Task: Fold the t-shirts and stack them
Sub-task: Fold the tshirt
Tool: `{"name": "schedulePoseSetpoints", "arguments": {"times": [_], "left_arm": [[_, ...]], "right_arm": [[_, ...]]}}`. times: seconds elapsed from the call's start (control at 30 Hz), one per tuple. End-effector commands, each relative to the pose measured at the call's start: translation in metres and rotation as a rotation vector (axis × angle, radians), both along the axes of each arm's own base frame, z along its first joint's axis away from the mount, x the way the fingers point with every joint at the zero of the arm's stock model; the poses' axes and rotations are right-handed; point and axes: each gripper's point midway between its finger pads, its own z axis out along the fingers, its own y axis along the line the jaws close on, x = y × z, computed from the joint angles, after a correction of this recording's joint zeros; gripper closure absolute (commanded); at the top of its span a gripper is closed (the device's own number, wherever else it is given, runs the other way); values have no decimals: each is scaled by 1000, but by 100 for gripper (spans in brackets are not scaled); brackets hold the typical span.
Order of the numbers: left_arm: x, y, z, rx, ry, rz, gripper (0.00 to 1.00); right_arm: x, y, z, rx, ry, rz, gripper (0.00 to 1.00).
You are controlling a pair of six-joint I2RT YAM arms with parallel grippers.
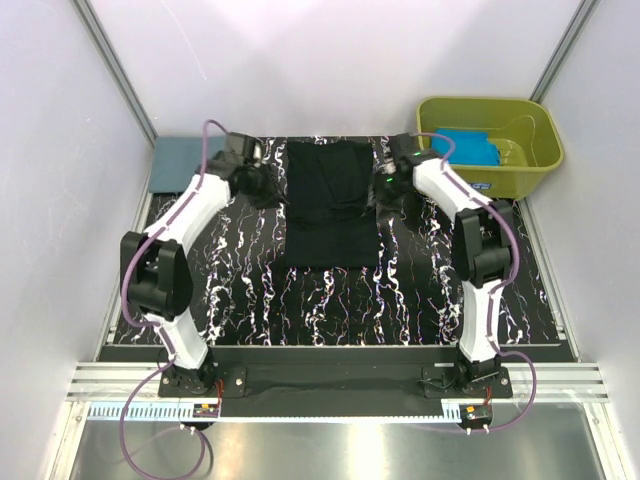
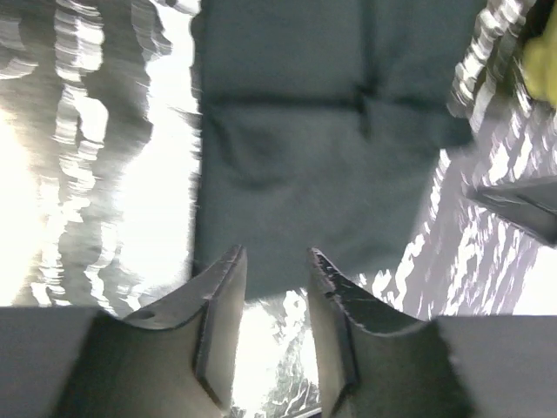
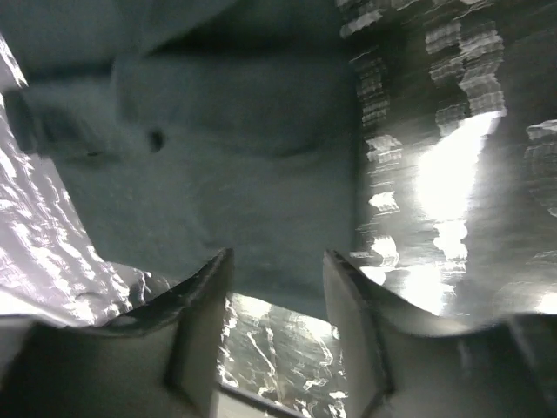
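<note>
Shirts: 3 in all, each in its own spot.
Black shirt [image 1: 330, 205]: folded into a long flat block. It lies on the table [image 1: 250, 290], mid-far part, right betw. the 2 grippers.
Grey-blue shirt [image 1: 178, 165]: folded flat at the far left corner, well apart from the black one.
Turquoise shirt [image 1: 465, 148]: bunched up inside the green tub [image 1: 490, 105], at the far right corner.
L gripper [image 2: 274, 257]: fingers spread, nothing betw. them, no grip on cloth. Tips sit just by the black shirt's left side, about midway along it. Cloth edge shows just past the tips. Touching or not: can't tell.
R gripper [image 3: 277, 257]: fingers spread too, gap is empty, let go of all. Tips sit just by the shirt's right side, about midway along it. Table shows thru the gap.
Arms: both reach out far, L arm on the left of the black shirt, R arm on the right.
Wrist pics: a bit blurry, so the black cloth looks dark grey-green there.
</note>
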Motion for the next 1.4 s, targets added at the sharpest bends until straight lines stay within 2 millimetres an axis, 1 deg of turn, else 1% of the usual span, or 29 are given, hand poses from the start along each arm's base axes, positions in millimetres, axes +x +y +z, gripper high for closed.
{"name": "schedulePoseSetpoints", "arguments": {"times": [0.0, 0.1, 0.27, 0.33, 0.37, 0.43, 0.5, 0.67, 0.7, 0.73, 0.77, 0.8, 0.83, 0.87, 0.9, 0.93, 0.97, 1.0, 1.03, 1.07, 1.1, 1.13, 1.17, 1.2, 1.23, 1.27, 1.3, 1.33, 1.37], "left_arm": [[-21, -38, -25, 8, -16, -103, 67], [-22, -49, -50, 9, 13, -118, 74], [-11, -54, -80, 25, 70, -109, 78], [-3, -55, -82, 31, 63, -105, 78], [1, -55, -91, 42, 76, -103, 77], [13, -58, -88, 38, 60, -102, 76], [18, -59, -98, 57, 79, -107, 75], [57, -60, -86, 98, 8, -95, 72], [63, -55, -87, 109, 9, -91, 68], [83, -57, -68, 104, -42, -78, 68], [87, -54, -81, 116, -10, -78, 67], [97, -47, -77, 120, -21, -65, 66], [117, -41, -57, 138, -80, -28, 66], [124, -36, -55, 146, -86, -7, 66], [132, -27, -42, 149, -116, 20, 65], [140, -21, -17, 156, -173, 54, 63], [141, -19, -6, 158, -197, 63, 60], [140, -19, 5, 162, -219, 64, 59], [135, -16, 4, 175, -213, 60, 58], [127, -17, 18, 169, -229, 59, 57], [119, -18, 19, 166, -222, 57, 56], [103, -18, 11, 157, -187, 52, 56], [98, -23, 8, 134, -189, 35, 56], [79, -31, -14, 112, -126, -7, 57], [71, -36, -14, 98, -121, -36, 57], [62, -41, -20, 94, -104, -64, 58], [43, -44, -36, 109, -59, -95, 58], [33, -45, -29, 117, -75, -121, 58], [22, -46, -29, 127, -73, -136, 55]], "right_arm": [[-17, 51, -2, -111, -111, 73, 50], [-12, 73, -16, -152, -167, 77, 70], [3, 81, -37, -192, -188, 70, 73], [8, 82, -46, -204, -191, 78, 73], [11, 82, -47, -209, -200, 79, 74], [18, 80, -49, -227, -221, 73, 74], [28, 80, -45, -238, -254, 68, 74], [58, 74, -33, -282, -330, 43, 72], [75, 70, -22, -268, -360, 17, 70], [82, 67, -30, -268, -352, 10, 70], [89, 66, -29, -251, -350, 6, 69], [109, 62, -11, -233, -400, -18, 68], [119, 58, -19, -239, -399, -25, 67], [139, 62, 12, -204, -468, -44, 67], [149, 60, 21, -192, -490, -42, 65], [154, 62, 17, -184, -487, -28, 64], [153, 61, 24, -181, -477, -17, 62], [158, 65, 50, -151, -522, -17, 61], [156, 63, 63, -142, -530, -22, 58], [151, 61, 70, -144, -526, -21, 57], [140, 57, 59, -154, -477, -26, 57], [133, 55, 78, -143, -491, -36, 55], [124, 57, 79, -117, -470, -21, 54], [111, 56, 63, -122, -413, -6, 52], [100, 57, 78, -93, -416, 6, 51], [91, 57, 76, -87, -392, 15, 48], [73, 52, 56, -104, -331, 44, 46], [61, 51, 70, -86, -341, 67, 43], [41, 44, 47, -108, -276, 100, 36]]}}
